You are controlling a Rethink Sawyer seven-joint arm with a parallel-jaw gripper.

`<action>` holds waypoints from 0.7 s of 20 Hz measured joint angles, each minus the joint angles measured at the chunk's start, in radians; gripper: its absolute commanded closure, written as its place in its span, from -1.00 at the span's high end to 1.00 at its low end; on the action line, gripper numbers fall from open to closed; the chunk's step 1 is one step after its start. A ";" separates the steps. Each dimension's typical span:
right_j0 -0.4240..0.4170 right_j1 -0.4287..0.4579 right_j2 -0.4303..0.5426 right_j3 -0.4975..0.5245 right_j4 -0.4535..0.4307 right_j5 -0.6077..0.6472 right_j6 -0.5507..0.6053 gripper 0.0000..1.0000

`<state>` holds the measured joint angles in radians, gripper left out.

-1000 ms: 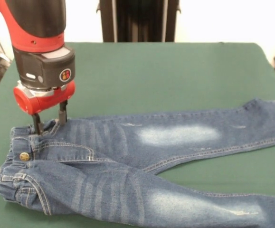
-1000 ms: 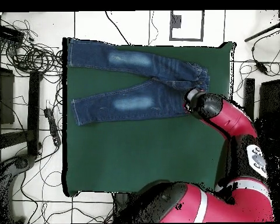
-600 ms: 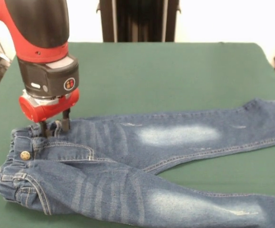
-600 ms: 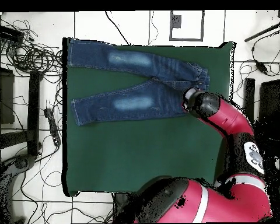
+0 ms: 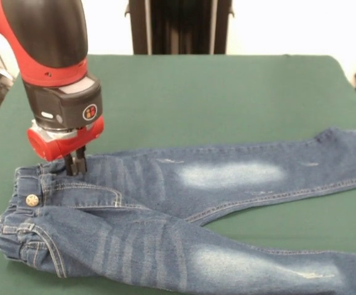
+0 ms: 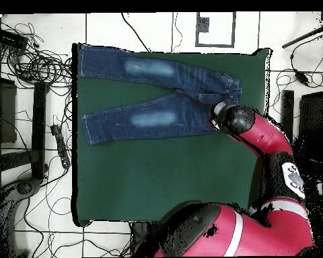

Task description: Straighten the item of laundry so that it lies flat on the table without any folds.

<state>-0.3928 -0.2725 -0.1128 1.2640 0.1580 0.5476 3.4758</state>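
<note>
The item of laundry, a small pair of blue jeans (image 5: 227,178), lies at the near left of the green table (image 5: 227,104), its waistband at the left and both legs running right, spread in a narrow V. The near leg's waist end is bunched and rumpled. My gripper (image 5: 75,166) stands upright at the far end of the waistband, its fingers shut on a pinch of denim. From overhead the jeans (image 6: 144,119) lie along the table's (image 6: 157,175) top edge, and the arm's wrist (image 6: 235,119) hides the gripper.
A black post (image 5: 178,27) stands beyond the table's far edge. Cables (image 6: 29,60) and dark stands crowd the floor left of the table in the overhead view. More cables lie on the floor at the right (image 6: 289,84).
The fingers, spread over the waistband a second ago, have closed together on the denim. The wrist has shifted slightly right and lower.
</note>
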 measured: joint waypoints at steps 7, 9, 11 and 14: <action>0.027 -0.026 -0.021 0.025 0.000 0.009 0.000 -1.00; 0.048 -0.040 -0.036 0.042 0.000 0.010 0.000 -1.00; 0.069 -0.055 -0.053 0.062 0.000 0.009 0.000 -1.00; 0.099 -0.069 -0.081 0.090 0.000 0.009 0.000 -1.00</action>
<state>-0.2938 -0.3415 -0.1939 1.3537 0.1582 0.5571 3.4758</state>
